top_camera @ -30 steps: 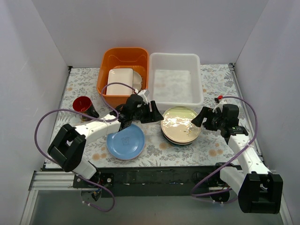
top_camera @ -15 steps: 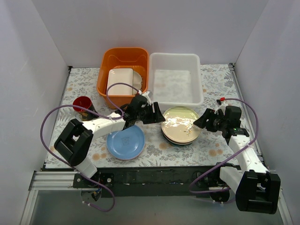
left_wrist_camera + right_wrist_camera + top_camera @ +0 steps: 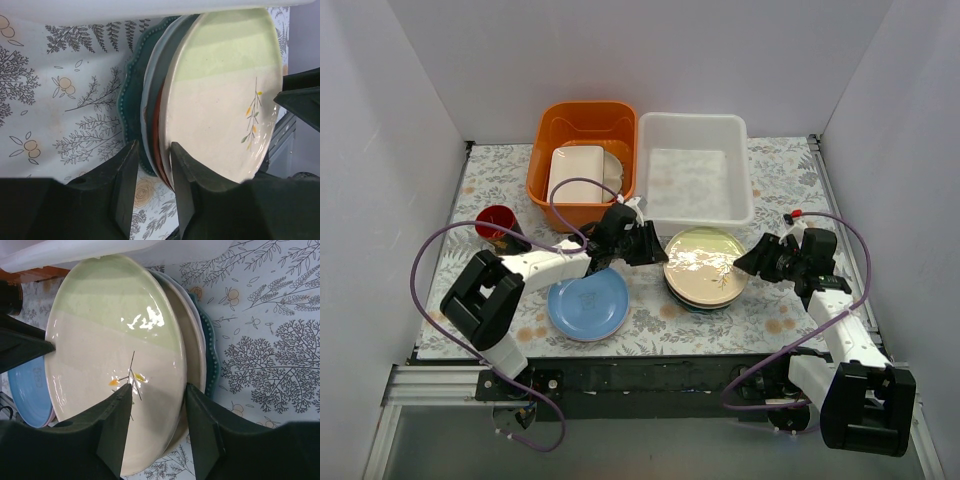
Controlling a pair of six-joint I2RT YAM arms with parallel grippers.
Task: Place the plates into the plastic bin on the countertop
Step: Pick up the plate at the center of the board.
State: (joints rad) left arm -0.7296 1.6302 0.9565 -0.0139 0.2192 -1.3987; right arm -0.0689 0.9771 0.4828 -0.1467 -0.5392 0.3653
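Cloth with a pale print of grey leaves and orange flowers covers the worktop [image 3: 490, 180]. The plates [image 3: 705, 262] form a round stack near its centre. The top plate [image 3: 100, 340] is glossy cream with a pale green band and a small leaf sprig. Below it, the left wrist view shows a red-brown rim [image 3: 156, 120] and, lowest, a teal plate [image 3: 131, 100] with a beaded, scalloped edge. A light blue plate [image 3: 588, 302] lies flat to the left of the stack, apart from it.

The plastic bin [image 3: 692, 120] is white, translucent and rectangular, with rounded corners and a wide rim. It stands at the rear of the worktop, just behind the stack, and the cloth pattern shows faintly through its floor. Just beside it on the left is an orange tub [image 3: 545, 150] of similar shape. The tub holds a cream rectangular dish [image 3: 577, 172], with a pale round rim beside the dish. A red cup [image 3: 498, 222] lies near the left edge.

The left hand [image 3: 153, 147] is at the stack's left side. Its jaws stand partly apart, with the teal and red-brown rims between the fingers [image 3: 125, 190]. The right hand [image 3: 160, 386] is at the opposite side, jaws partly apart astride the cream plate's rim. Whether either hand presses on the plates cannot be told.
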